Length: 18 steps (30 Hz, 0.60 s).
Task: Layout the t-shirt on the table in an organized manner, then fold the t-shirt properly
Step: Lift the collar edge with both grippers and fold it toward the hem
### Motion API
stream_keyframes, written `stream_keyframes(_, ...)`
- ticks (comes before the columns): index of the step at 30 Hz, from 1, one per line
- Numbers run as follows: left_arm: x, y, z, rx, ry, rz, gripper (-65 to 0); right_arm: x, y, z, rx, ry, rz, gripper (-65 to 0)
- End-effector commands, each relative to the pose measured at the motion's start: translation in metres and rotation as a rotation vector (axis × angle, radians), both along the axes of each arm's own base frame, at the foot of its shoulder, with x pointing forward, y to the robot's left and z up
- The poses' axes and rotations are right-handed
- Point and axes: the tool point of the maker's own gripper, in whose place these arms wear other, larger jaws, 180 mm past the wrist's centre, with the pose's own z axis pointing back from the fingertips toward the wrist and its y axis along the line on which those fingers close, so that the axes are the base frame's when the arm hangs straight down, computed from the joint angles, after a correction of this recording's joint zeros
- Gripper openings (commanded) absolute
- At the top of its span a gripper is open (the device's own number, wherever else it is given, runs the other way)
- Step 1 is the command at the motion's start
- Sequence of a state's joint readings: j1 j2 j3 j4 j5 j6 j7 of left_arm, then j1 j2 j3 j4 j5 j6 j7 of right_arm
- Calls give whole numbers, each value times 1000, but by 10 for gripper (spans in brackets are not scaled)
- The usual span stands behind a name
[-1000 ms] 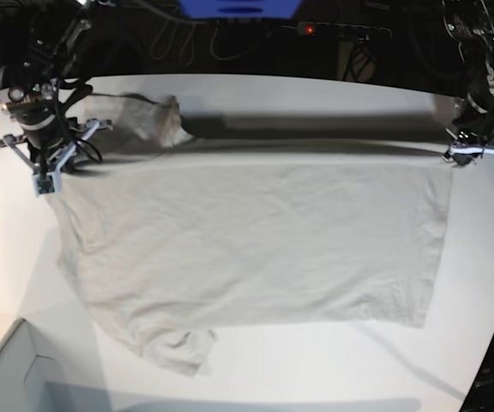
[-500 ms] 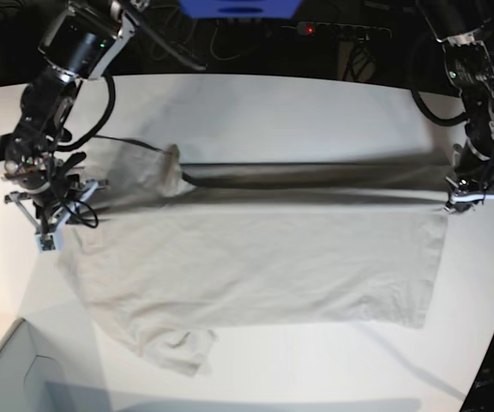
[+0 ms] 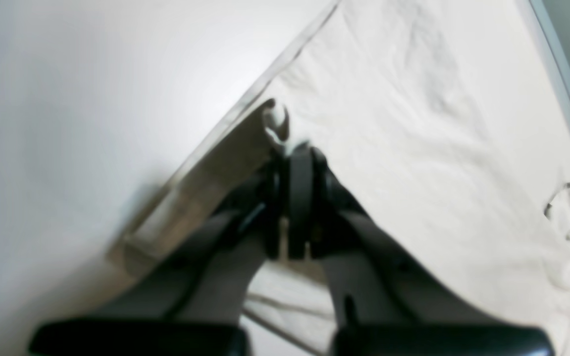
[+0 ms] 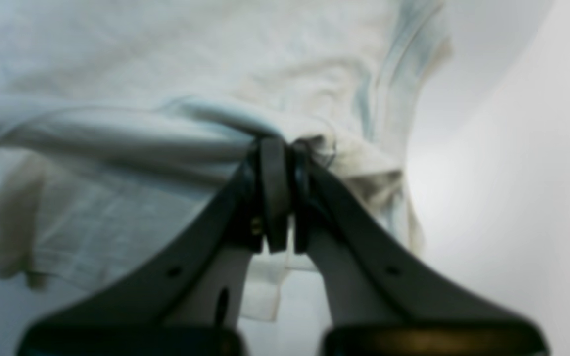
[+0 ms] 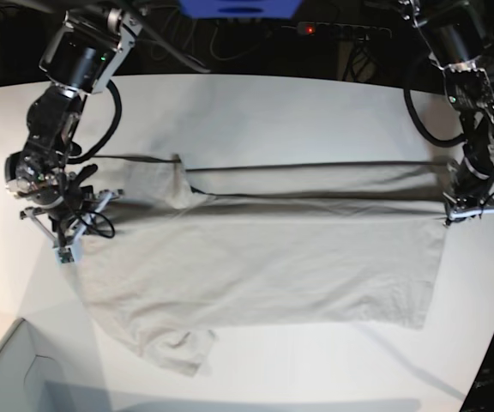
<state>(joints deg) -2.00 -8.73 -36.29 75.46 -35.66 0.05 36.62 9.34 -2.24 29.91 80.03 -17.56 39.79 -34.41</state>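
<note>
Where the white table (image 5: 264,107) curves wide, the grey-beige t-shirt (image 5: 264,266) lies spread lengthwise, its far edge lifted into a taut fold, one sleeve crumpled near. The right gripper (image 5: 69,225) and left gripper (image 5: 474,206) each pinch that raised edge.

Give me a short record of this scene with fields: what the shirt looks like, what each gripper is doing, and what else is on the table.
shirt: light grey-beige t-shirt spread across the white table, far long edge lifted and being folded toward the near side
left gripper: shut on the shirt's edge, at the hem end
right gripper: shut on bunched cloth at the sleeve end
near sleeve: crumpled
other: pale box corner at the table's near edge
</note>
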Motion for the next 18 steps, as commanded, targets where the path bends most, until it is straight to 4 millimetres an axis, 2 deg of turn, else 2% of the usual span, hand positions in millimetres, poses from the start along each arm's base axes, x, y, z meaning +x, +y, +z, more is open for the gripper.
stream_keyframes(1, 14, 10, 21, 31, -62, 9, -650, 13, -5, 14, -10, -50, 8, -650)
stream_keyframes(8, 22, 10, 28, 29, -81, 11, -650, 20, -21, 16, -30, -44, 4, -650)
stream_keyframes(14, 22, 8, 7, -14, -37, 20, -649, 22, -25, 19, -44, -48, 11, -648)
stream_keyframes(16, 21, 12, 6, -10, -28, 19, -606, 23, -23, 19, -53, -44, 26, -599)
stream_keyframes(18, 21, 14, 8, -11, -29, 19, -521, 25, -17, 20, -59, -46, 46, -525)
